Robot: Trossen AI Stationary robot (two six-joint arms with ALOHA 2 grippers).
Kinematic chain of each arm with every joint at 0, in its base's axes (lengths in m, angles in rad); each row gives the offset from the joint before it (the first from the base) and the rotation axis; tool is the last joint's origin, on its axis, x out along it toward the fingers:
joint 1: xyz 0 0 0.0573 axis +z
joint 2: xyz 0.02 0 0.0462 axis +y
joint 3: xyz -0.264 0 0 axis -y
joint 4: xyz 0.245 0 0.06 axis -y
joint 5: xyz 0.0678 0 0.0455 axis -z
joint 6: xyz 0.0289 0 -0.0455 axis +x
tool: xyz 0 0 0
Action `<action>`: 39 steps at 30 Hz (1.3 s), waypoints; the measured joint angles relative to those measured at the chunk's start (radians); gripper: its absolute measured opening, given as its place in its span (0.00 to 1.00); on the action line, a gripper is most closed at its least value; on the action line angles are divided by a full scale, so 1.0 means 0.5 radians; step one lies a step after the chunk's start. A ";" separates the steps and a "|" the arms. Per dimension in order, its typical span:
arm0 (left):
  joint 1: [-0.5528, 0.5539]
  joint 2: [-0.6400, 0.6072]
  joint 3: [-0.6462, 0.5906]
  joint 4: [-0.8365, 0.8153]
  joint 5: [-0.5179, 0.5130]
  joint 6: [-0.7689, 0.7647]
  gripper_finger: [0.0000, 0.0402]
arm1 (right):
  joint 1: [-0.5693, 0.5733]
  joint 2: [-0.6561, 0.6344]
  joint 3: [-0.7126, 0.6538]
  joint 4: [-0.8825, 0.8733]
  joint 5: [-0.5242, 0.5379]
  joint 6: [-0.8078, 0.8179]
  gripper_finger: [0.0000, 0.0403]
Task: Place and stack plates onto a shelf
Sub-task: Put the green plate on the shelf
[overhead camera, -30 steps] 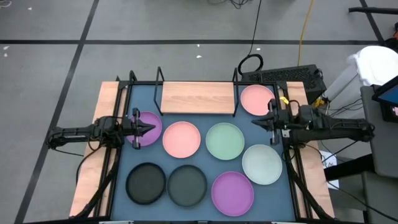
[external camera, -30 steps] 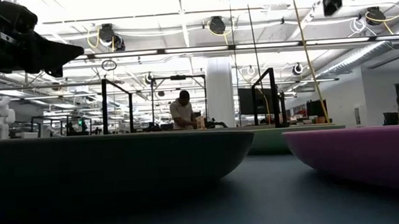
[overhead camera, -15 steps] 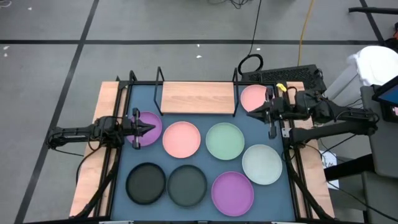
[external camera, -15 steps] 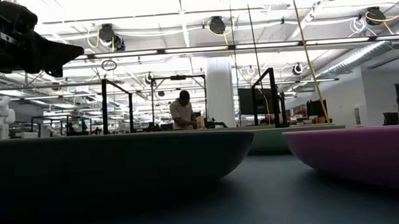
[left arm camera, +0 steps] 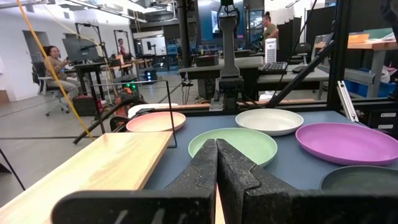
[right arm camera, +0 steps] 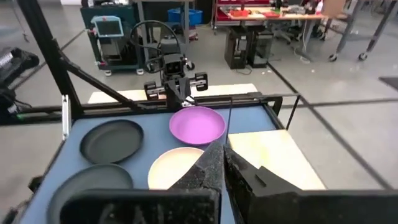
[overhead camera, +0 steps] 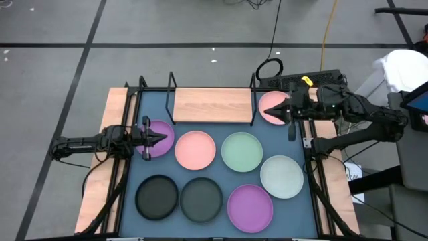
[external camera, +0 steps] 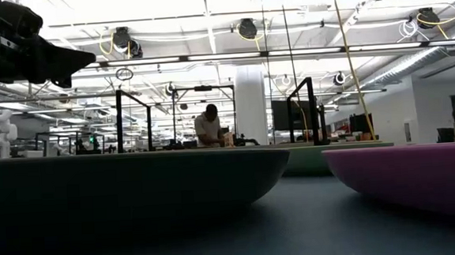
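High view alone: right claw (overhead camera: 279, 112), closed and empty, over pink plate (overhead camera: 270, 104) beside shelf (overhead camera: 212, 105).

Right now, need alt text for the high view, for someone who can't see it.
Overhead: eight plates lie singly on a dark blue mat and the wooden shelf is bare. The right gripper is over a pink plate beside the shelf; the left gripper is over a purple plate, fingers shut.

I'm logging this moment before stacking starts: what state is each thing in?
Shelf: bare, no plates on it.
Eight plates: all flat on the blue mat, unstacked.
Pink plate beside the shelf: under the right gripper.
Left gripper: shut, over a purple plate.
Right gripper: shut, empty.
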 joint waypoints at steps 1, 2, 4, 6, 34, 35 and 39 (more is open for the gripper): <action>0.000 0.000 0.000 0.000 0.000 0.000 0.01 | 0.003 0.012 0.000 -0.004 -0.002 0.043 0.00; 0.000 0.000 0.000 0.000 0.000 0.000 0.01 | 0.012 0.026 0.000 -0.018 -0.002 0.080 0.00; 0.000 0.000 0.000 0.000 0.001 -0.022 0.01 | 0.039 0.058 0.000 -0.066 -0.002 0.117 0.00; -0.001 0.000 0.000 0.000 -0.012 -0.069 0.01 | 0.066 0.091 0.000 -0.148 -0.004 0.120 0.00; -0.027 0.820 1.190 -0.508 -0.069 -0.287 0.01 | 0.276 0.353 -0.001 -0.665 -0.006 0.648 0.00; -0.027 0.869 1.260 -0.531 -0.068 -0.323 0.01 | 0.276 0.359 -0.001 -0.679 -0.006 0.672 0.00; -0.030 1.039 1.507 -0.555 -0.060 -0.385 0.01 | 0.276 0.381 -0.001 -0.686 -0.006 0.756 0.00</action>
